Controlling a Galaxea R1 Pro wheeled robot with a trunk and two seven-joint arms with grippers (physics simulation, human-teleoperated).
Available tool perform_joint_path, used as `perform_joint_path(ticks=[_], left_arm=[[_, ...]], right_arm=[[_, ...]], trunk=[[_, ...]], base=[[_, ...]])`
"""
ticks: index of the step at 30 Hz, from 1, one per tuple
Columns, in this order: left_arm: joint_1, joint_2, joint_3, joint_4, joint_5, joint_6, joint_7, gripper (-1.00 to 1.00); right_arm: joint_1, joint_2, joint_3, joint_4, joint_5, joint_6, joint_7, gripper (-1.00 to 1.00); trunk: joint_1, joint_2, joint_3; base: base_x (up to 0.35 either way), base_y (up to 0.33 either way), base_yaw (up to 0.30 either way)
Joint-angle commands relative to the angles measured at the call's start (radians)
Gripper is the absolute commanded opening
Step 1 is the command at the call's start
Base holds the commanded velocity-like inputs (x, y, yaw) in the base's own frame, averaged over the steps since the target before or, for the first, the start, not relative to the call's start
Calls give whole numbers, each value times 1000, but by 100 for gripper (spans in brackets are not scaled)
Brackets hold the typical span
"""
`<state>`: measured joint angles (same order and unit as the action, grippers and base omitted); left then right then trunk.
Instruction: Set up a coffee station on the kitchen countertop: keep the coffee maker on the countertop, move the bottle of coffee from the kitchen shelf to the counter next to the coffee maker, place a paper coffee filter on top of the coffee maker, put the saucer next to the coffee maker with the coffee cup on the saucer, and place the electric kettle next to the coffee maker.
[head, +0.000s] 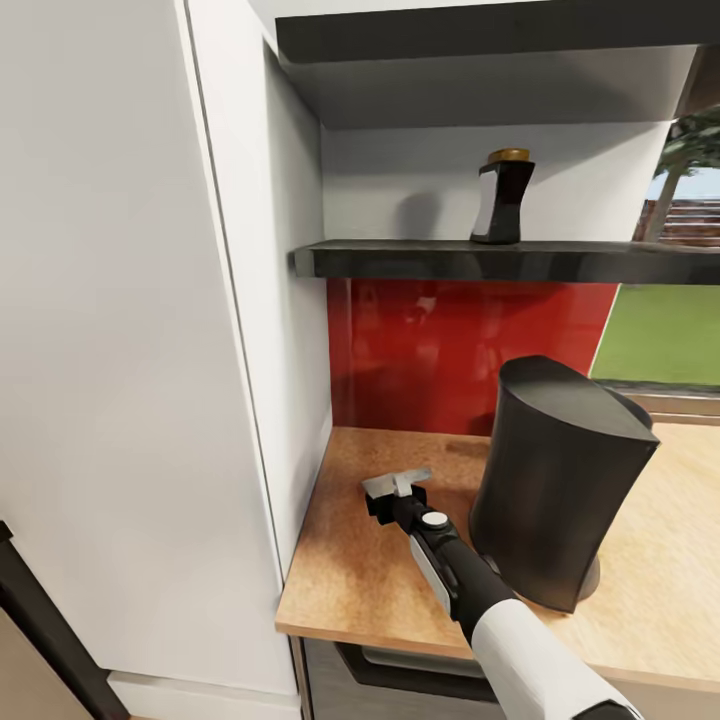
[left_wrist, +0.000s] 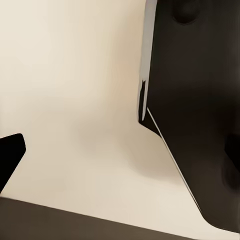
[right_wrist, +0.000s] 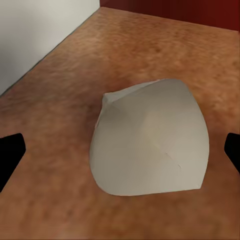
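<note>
Head view's lower middle has the right gripper with fingers spread, just above the filter on the countertop; coffee maker beside it, coffee bottle on the shelf at upper centre.

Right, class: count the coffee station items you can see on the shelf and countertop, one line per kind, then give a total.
Coffee maker: 1
Bottle of coffee: 1
Paper coffee filter: 1
Total: 3
</note>
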<state>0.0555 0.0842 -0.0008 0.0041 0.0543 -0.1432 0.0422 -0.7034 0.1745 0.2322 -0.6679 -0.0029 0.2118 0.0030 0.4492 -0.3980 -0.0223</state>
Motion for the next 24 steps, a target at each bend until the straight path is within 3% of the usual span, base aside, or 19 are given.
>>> perform_joint_path(ticks=[1, 12, 14, 24], left_arm=[[0, -1, -1, 0, 6, -4, 1, 100], [0, -1, -1, 0, 5, -4, 1, 100], [0, -1, -1, 0, 5, -4, 1, 100], [0, -1, -1, 0, 6, -4, 1, 100]], right_arm=[[-1, 0, 1, 4, 0, 5, 1, 100], [-1, 0, 1, 66, 0, -47, 2, 100], [-1, 0, 1, 109, 1, -106, 2, 100], [-1, 0, 1, 138, 2, -122, 2, 100]], trunk=[[1, -2, -2], [1, -2, -2], [1, -2, -2], [1, -2, -2]], base=[[56, 8, 0], [10, 1, 0], [0, 0, 0], [46, 58, 0]])
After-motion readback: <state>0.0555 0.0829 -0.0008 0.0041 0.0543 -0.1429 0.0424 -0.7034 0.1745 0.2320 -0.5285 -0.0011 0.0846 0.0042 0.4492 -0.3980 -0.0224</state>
